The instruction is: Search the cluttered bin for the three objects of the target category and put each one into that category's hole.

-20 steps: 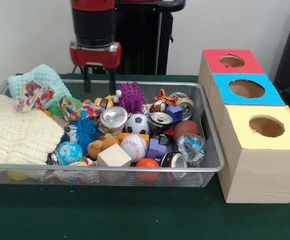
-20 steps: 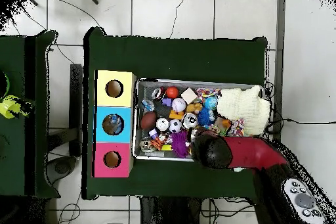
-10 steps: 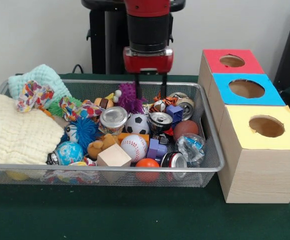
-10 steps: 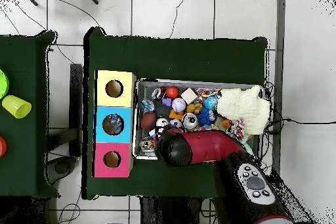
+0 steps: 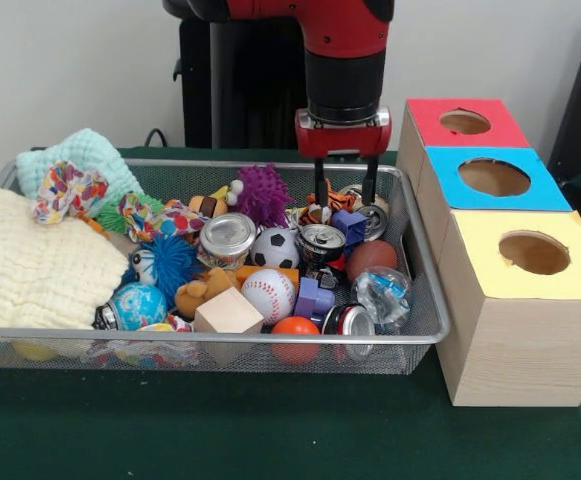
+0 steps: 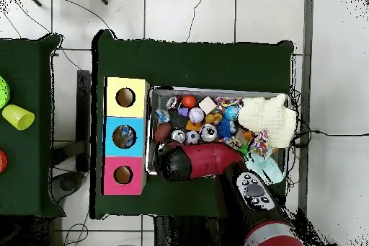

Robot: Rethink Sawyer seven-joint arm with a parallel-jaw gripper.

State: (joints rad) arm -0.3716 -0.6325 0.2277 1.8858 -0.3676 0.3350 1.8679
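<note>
The bin [image 5: 210, 337] is a silver wire-mesh basket full of toys, cans and cloths; it also shows in the overhead view [image 6: 216, 90]. One crushed clear bottle [image 5: 380, 295] with a blue-and-white label lies at the bin's front right, seen from above [image 6: 162, 115] near the boxes. I see no other bottles. My gripper [image 5: 344, 190] is open and empty, hanging over the bin's far right corner above a striped toy and a can, well behind the bottle. The blue-topped box's hole [image 5: 494, 177] is to the right; from above, something pale shows inside the hole [image 6: 124, 136].
The red-topped box [image 5: 465, 122] and the yellow-topped box [image 5: 534, 252] flank the blue one. Shiny cans [image 5: 228, 235], balls [image 5: 268, 293] and a purple spiky toy [image 5: 263, 192] crowd the bin's middle. A cream blanket [image 5: 30, 265] fills its left end.
My arm has swung along the bin's far side from its left-middle to its right end, towards the boxes. The gripper stays open and empty. Nothing in the bin has moved.
</note>
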